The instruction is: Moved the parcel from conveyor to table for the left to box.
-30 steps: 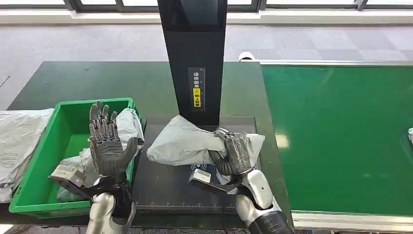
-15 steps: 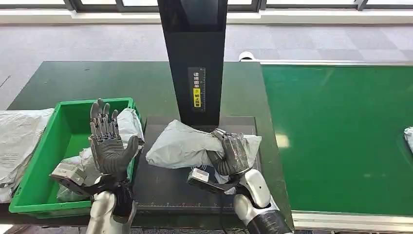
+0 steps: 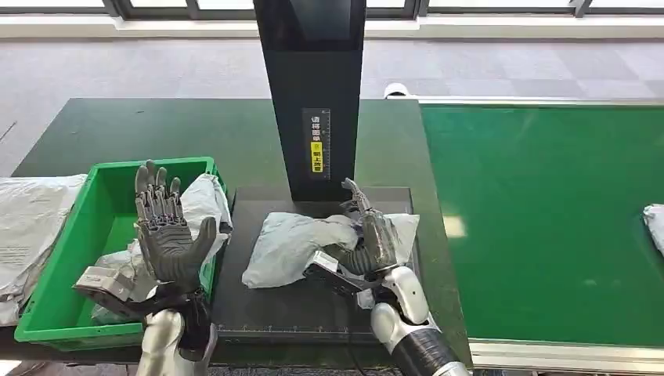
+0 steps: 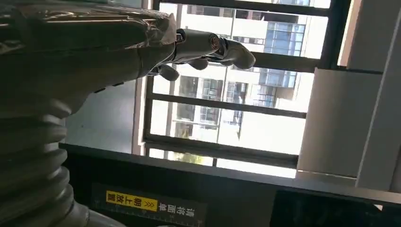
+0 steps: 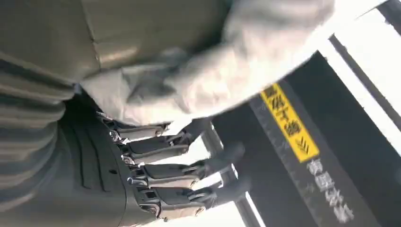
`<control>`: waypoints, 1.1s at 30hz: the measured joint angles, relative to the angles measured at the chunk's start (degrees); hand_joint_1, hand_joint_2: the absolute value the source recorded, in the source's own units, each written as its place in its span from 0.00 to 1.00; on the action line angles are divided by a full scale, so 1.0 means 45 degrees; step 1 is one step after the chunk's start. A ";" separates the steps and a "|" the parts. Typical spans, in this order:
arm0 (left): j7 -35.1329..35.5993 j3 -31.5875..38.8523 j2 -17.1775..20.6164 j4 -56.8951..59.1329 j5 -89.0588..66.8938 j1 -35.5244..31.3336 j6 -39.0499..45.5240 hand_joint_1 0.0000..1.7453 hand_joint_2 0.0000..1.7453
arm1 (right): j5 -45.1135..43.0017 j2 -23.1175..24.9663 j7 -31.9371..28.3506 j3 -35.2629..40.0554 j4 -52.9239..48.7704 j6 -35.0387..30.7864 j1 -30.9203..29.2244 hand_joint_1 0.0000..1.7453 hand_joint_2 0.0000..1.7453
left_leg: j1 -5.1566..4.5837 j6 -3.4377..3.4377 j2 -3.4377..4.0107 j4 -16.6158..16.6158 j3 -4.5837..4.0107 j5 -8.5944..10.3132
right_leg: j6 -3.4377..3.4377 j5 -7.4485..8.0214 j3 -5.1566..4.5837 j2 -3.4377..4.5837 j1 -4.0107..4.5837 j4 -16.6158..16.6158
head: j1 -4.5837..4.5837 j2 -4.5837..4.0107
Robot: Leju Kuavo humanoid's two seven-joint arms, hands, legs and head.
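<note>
Right hand rests against the grey parcel on the black platform, fingers spread; left hand is raised upright over the green bin, fingers apart, holding nothing.

Robot hand fingers spread beside the grey parcel; yellow-labelled black post behind.

Grey carpet floor beyond the dark table; windows show, perhaps, neighbouring daylit buildings.

Parcel on scale platform before post; bin left, conveyor right.
</note>
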 measured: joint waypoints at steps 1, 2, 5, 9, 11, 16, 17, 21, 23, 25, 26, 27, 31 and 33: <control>0.0000 0.0000 0.0005 -0.0005 0.0000 0.0015 0.0024 0.00 1.00 | -0.0132 0.0005 -0.0039 0.0000 0.0064 0.0138 -0.0019 0.00 1.00 | 0.0000 0.0000 0.0001 0.0000 0.0000 0.0000 | 0.0000 0.0000 0.0000 0.0000 0.0000 0.0000 | -0.0004 -0.0004; -0.0005 0.0000 0.0015 -0.0014 -0.0005 0.0043 0.0029 0.00 1.00 | -0.0262 0.0014 -0.0083 0.0000 0.0117 0.0273 -0.0037 0.00 1.00 | 0.0000 0.0000 0.0002 0.0000 0.0000 0.0000 | 0.0000 0.0000 -0.0001 0.0001 0.0000 0.0000 | -0.0004 0.0000; -0.0005 0.0000 0.0019 -0.0049 -0.0034 0.0107 0.0049 0.00 1.00 | -0.0593 0.0015 -0.0151 0.0000 0.0224 0.0760 -0.0056 0.00 1.00 | 0.0000 0.0000 0.0003 0.0000 0.0000 -0.0001 | 0.0000 -0.0001 -0.0002 0.0001 0.0000 -0.0001 | -0.0004 -0.0004; -0.0005 0.0000 0.0024 -0.0083 -0.0068 0.0176 0.0049 0.00 1.00 | -0.0763 0.0020 -0.0190 0.0000 0.0340 0.0973 -0.0058 0.00 1.00 | 0.0000 0.0000 0.0003 0.0000 0.0000 -0.0001 | 0.0000 -0.0001 -0.0002 0.0001 0.0000 -0.0001 | -0.0004 0.0000; -0.0005 0.0000 0.0024 -0.0097 -0.0068 0.0206 0.0049 0.00 1.00 | -0.0763 0.0020 -0.0199 0.0000 0.0350 0.0987 -0.0058 0.00 1.00 | 0.0000 0.0000 0.0003 0.0000 0.0000 -0.0001 | 0.0000 0.0000 -0.0003 0.0001 0.0000 -0.0001 | -0.0004 -0.0004; -0.0005 0.0000 0.0029 -0.0107 -0.0073 0.0231 0.0049 0.00 1.00 | -0.0763 0.0020 -0.0199 0.0000 0.0379 0.1011 -0.0058 0.00 1.00 | 0.0000 0.0000 0.0003 0.0000 0.0001 0.0000 | 0.0000 0.0000 -0.0002 0.0001 0.0000 -0.0001 | -0.0004 -0.0004; -0.0009 0.0000 0.0029 -0.0107 -0.0073 0.0231 0.0049 0.00 1.00 | -0.0763 0.0020 -0.0204 0.0000 0.0394 0.1016 -0.0059 0.00 1.00 | 0.0000 0.0000 0.0003 0.0000 0.0001 0.0000 | 0.0000 0.0000 -0.0002 0.0001 0.0000 -0.0001 | -0.0004 -0.0004; -0.0005 0.0000 0.0029 -0.0107 -0.0073 0.0237 0.0049 0.00 1.00 | -0.0763 0.0020 -0.0204 0.0000 0.0423 0.1016 -0.0058 0.00 1.00 | 0.0000 0.0000 0.0003 0.0000 0.0000 0.0000 | 0.0000 0.0000 -0.0002 0.0001 0.0000 0.0000 | -0.0004 0.0000; -0.0005 0.0000 0.0029 -0.0112 -0.0073 0.0238 0.0049 0.00 1.00 | -0.0763 0.0020 -0.0209 0.0000 0.0437 0.1016 -0.0058 0.00 1.00 | 0.0000 0.0000 0.0003 0.0000 0.0000 -0.0001 | -0.0001 -0.0001 -0.0003 0.0001 0.0000 -0.0001 | -0.0004 -0.0004; -0.0005 0.0000 0.0029 -0.0112 -0.0068 0.0238 0.0049 0.00 1.00 | -0.0763 0.0020 -0.0209 0.0000 0.0442 0.1016 -0.0059 0.00 1.00 | 0.0000 0.0000 0.0003 0.0000 0.0000 -0.0001 | -0.0001 -0.0001 -0.0003 0.0001 0.0000 -0.0001 | -0.0004 -0.0004; -0.0010 0.0000 0.0029 -0.0117 -0.0068 0.0239 0.0049 0.00 1.00 | -0.0763 0.0020 -0.0209 0.0000 0.0442 0.1016 -0.0059 0.00 1.00 | 0.0000 0.0000 0.0003 0.0000 0.0000 -0.0001 | -0.0001 -0.0001 -0.0003 0.0001 0.0000 -0.0001 | -0.0004 -0.0004; -0.0005 0.0000 0.0029 -0.0126 -0.0072 0.0241 0.0049 0.00 1.00 | -0.0763 0.0020 -0.0209 0.0000 0.0442 0.1016 -0.0058 0.00 1.00 | 0.0000 0.0000 0.0003 0.0000 0.0000 -0.0001 | -0.0001 -0.0001 -0.0003 0.0001 0.0000 -0.0001 | -0.0004 0.0000; -0.0010 0.0000 0.0029 -0.0136 -0.0073 0.0243 0.0049 0.00 1.00 | -0.0763 0.0020 -0.0209 0.0000 0.0447 0.1016 -0.0059 0.00 1.00 | 0.0000 0.0000 0.0003 0.0000 0.0000 -0.0001 | -0.0001 -0.0001 -0.0003 0.0001 0.0000 -0.0001 | -0.0004 -0.0004; -0.0010 0.0000 0.0029 -0.0136 -0.0068 0.0243 0.0049 0.00 1.00 | -0.0763 0.0020 -0.0209 0.0000 0.0443 0.1016 -0.0059 0.00 1.00 | 0.0000 0.0000 0.0003 0.0000 0.0000 -0.0001 | -0.0001 -0.0001 -0.0003 0.0001 0.0000 -0.0001 | -0.0004 0.0000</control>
